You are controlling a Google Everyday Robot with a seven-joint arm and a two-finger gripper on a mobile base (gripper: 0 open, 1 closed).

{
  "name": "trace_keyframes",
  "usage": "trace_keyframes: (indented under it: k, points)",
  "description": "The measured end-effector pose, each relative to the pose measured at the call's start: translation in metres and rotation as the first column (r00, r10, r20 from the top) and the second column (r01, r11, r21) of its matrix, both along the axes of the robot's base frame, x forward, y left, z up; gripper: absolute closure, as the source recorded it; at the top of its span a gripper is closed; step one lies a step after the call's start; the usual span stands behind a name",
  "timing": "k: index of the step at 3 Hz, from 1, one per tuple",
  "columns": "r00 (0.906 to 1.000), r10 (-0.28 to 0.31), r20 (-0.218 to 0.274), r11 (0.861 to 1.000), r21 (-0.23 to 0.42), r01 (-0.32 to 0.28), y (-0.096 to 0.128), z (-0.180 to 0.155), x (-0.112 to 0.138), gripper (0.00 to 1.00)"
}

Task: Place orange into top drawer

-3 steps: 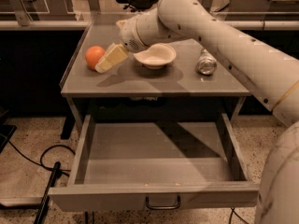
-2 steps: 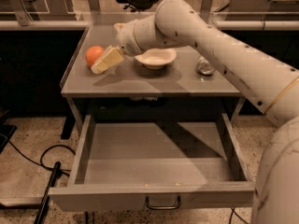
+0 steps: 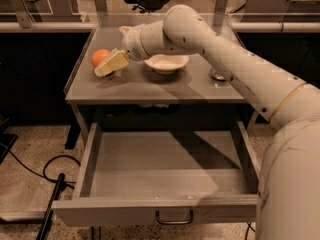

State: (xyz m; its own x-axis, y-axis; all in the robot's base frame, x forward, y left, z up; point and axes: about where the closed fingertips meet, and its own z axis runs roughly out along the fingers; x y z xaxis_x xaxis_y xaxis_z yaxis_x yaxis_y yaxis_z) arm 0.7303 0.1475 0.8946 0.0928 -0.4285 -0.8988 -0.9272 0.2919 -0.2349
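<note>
The orange (image 3: 99,57) sits on the left part of the grey cabinet top (image 3: 150,86). My gripper (image 3: 108,66) reaches in from the right and is right against the orange, its cream-coloured fingers (image 3: 113,63) just in front of and to the right of the fruit. The top drawer (image 3: 165,169) is pulled fully open below the cabinet top and holds nothing. Its grey front carries a small dark handle (image 3: 174,218).
A shallow white bowl (image 3: 166,62) stands in the middle of the cabinet top, under my arm. A silver can (image 3: 218,75) is at the right, partly hidden by the arm. Black cables (image 3: 45,171) lie on the floor at the left.
My gripper has moved left and closed in on the orange. The arm now covers more of the silver can.
</note>
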Motion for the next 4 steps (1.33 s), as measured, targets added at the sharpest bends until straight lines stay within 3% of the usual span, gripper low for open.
trace_keyframes:
  k: [4]
  points:
    - [0.9974, 0.013, -0.070, 1.000, -0.020, -0.014, 0.030, -0.031, 0.018, 0.00]
